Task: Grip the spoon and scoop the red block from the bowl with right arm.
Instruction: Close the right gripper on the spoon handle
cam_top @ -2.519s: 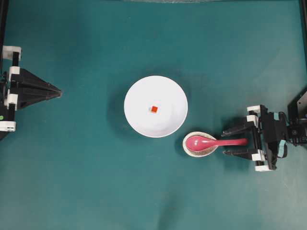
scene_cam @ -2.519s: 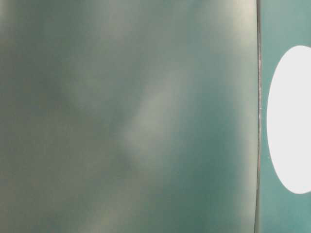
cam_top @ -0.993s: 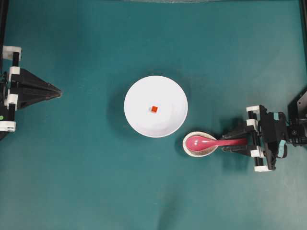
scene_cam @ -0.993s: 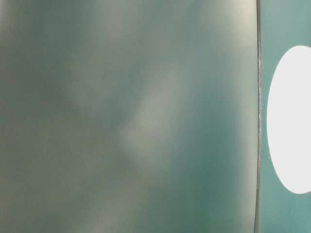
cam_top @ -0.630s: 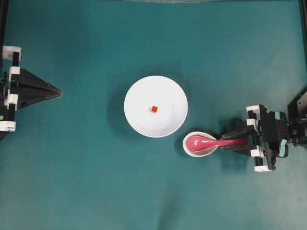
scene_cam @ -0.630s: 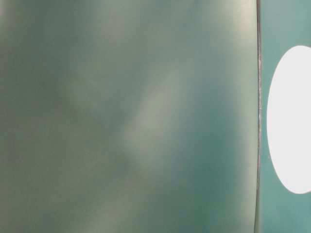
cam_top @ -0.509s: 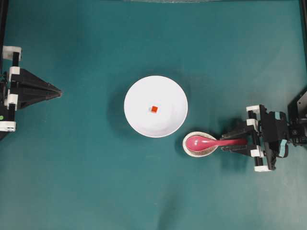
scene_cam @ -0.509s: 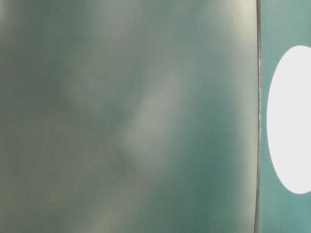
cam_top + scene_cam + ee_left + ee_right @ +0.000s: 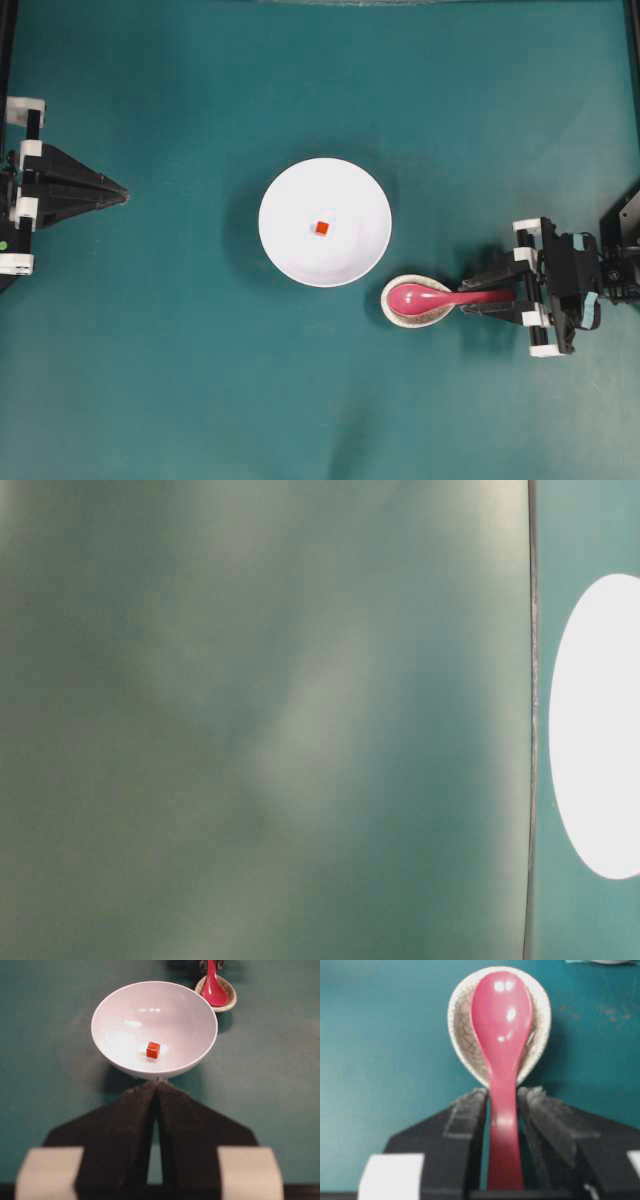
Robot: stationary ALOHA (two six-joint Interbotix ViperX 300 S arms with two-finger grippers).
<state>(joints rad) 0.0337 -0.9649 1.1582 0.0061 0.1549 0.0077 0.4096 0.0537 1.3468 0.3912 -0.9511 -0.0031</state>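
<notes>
The white bowl [image 9: 300,200] sits mid-table with the tiny red block [image 9: 321,228] at its centre; both also show in the left wrist view, bowl [image 9: 125,1015] and block [image 9: 153,1050]. The magenta spoon [image 9: 412,297] lies with its bowl end in the speckled spoon rest [image 9: 420,321], handle pointing right. My right gripper [image 9: 468,298] is shut on the spoon handle [image 9: 503,1125], with the fingers [image 9: 470,1110] close on either side, and the spoon still lies in the rest [image 9: 460,1025]. My left gripper [image 9: 125,190] is shut and empty at the left edge, far from the bowl.
The teal table mat [image 9: 200,380] lies all around. The table-level view is blurred, with only a white oval [image 9: 600,730] at its right edge. The spoon rest nearly touches the bowl's lower right rim.
The right gripper's jaws, wide open around the handle 2.5 s ago, have closed onto it. In the last second nothing has visibly moved. The left arm is still.
</notes>
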